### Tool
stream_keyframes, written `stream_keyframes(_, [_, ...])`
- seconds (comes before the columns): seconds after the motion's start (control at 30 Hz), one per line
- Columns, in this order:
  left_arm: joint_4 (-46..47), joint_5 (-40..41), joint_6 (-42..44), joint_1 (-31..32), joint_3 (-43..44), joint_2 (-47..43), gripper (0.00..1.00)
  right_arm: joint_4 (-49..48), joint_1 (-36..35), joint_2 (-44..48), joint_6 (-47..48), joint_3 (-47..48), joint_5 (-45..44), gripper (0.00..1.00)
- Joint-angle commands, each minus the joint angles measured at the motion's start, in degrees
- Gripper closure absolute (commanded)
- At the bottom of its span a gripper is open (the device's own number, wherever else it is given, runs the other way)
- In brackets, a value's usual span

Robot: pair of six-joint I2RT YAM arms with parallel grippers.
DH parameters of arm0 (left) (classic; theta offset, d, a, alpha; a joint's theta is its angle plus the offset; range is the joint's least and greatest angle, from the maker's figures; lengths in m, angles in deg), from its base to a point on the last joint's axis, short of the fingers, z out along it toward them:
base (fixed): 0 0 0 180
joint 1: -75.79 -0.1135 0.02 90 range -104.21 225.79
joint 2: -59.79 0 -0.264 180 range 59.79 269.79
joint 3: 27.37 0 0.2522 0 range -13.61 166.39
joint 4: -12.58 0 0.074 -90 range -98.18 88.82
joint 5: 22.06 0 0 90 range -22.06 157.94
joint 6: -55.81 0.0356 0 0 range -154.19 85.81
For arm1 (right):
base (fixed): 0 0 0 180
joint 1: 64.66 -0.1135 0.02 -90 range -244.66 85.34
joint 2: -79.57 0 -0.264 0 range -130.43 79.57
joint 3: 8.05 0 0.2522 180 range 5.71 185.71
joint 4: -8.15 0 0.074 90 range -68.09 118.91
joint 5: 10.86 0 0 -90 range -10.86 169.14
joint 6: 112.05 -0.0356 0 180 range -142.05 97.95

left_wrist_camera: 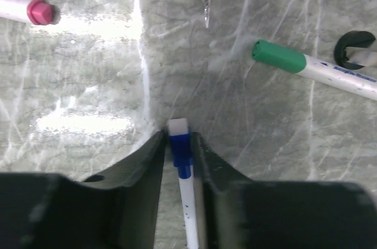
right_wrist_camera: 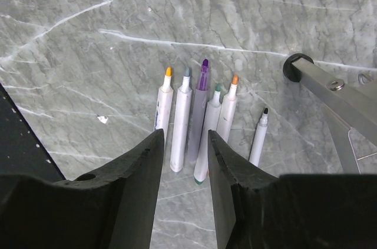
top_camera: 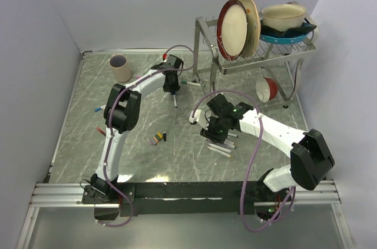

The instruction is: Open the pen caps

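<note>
My left gripper (left_wrist_camera: 178,138) points down at the table with its jaws closed against a blue pen cap (left_wrist_camera: 179,146) on a thin white pen; in the top view the left gripper (top_camera: 174,92) stands over that pen (top_camera: 175,102). Close by lie a pen with a green cap (left_wrist_camera: 278,56) and one with a pink cap (left_wrist_camera: 40,12). My right gripper (right_wrist_camera: 184,142) hangs open and holds nothing, above a row of several uncapped pens (right_wrist_camera: 197,116). Loose pen caps (top_camera: 158,138) sit in a small cluster at mid-table.
A brown cup (top_camera: 121,67) stands at the back left. A metal dish rack (top_camera: 253,55) with plates and bowls fills the back right, a red bowl (top_camera: 268,88) beneath it. One rack foot (right_wrist_camera: 296,65) is near the uncapped pens. More capped pens (top_camera: 100,130) lie at the left.
</note>
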State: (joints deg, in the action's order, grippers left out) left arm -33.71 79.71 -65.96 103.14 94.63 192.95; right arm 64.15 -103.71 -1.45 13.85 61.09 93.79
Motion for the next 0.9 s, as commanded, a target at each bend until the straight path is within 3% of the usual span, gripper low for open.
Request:
stream_keyframes(0.0, [-4.29,2.81,2.24,0.59,1.09,3.42,0.74,0.39,0.29,2.0,0.66,0.88,0.73,0.57])
stream_keyframes(0.2, [-5.79,5.89,2.59,1.47,-1.54,2.19,0.91,0.21,0.29,2.52,0.75,0.88,1.34,0.57])
stream_keyframes(0.23, [-4.92,5.72,2.33,1.47,-2.77,1.32,0.99,0.21,0.29,2.61,0.66,0.88,1.95,0.57])
stream_keyframes(0.33, [1.23,4.32,0.66,1.39,-10.4,-5.44,0.99,0.13,0.29,3.75,0.93,0.96,3.36,0.57])
stream_keyframes(0.63, [40.85,-10.96,-10.59,1.03,-55.27,-43.22,0.99,-5.32,0.37,13.86,0.75,-1.41,13.47,0.52])
stream_keyframes(0.7, [51.27,-15.61,-12.86,1.03,-61.81,-51.49,0.99,-7.25,0.2,15.35,0.14,-2.19,15.3,0.49])
stream_keyframes(0.87, [64.42,-20.29,-18.75,1.56,-79.83,-67.84,0.99,-10.42,0.37,17.91,-2.15,-3.52,22.24,0.39])
